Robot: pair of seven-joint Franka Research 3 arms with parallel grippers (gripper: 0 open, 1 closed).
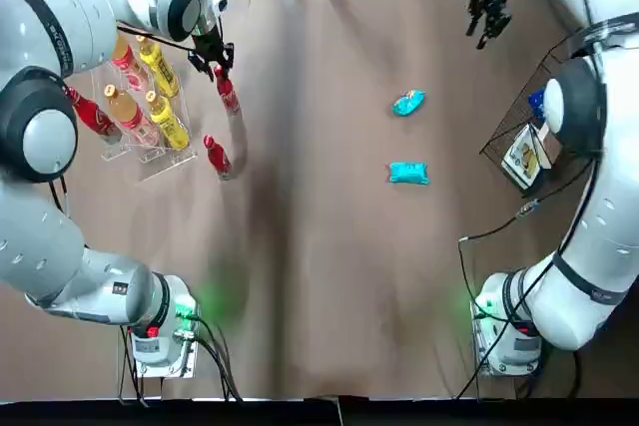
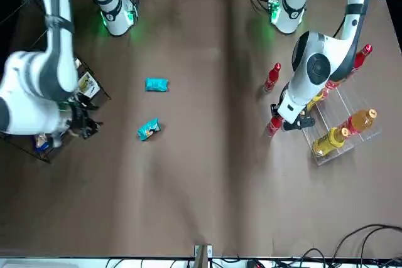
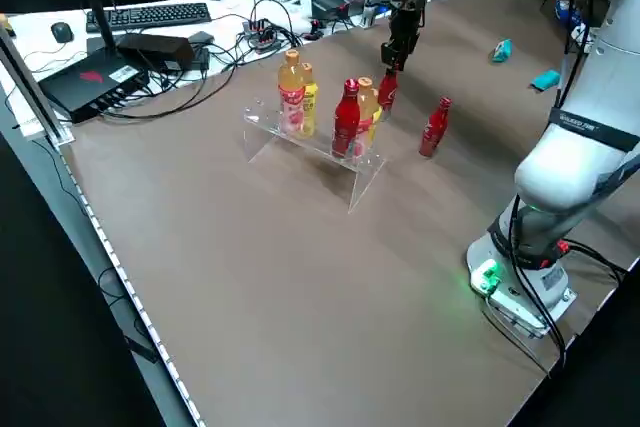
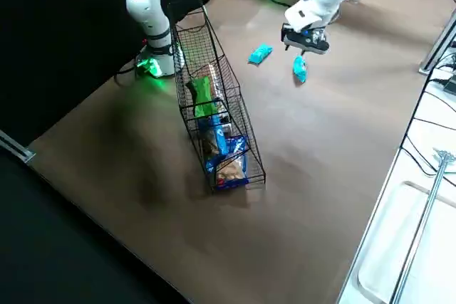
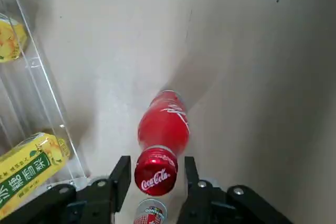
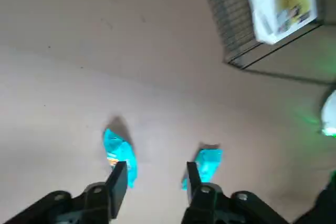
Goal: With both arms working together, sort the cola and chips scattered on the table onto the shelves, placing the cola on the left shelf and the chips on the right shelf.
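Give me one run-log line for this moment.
left gripper: around cola bottle cap beside clear rack | right gripper: open, empty, above table | two teal packets on table

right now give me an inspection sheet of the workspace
surface: brown table, bare in the middle
cola: one bottle between the left gripper jaws beside the clear rack; one standing free; one on the rack
chips: two teal packets on the table, green one in the wire basket
clutter: orange and yellow bottles on the rack
grippers: right gripper open, empty, in the air
cables: at the arm bases
surroundings: keyboard
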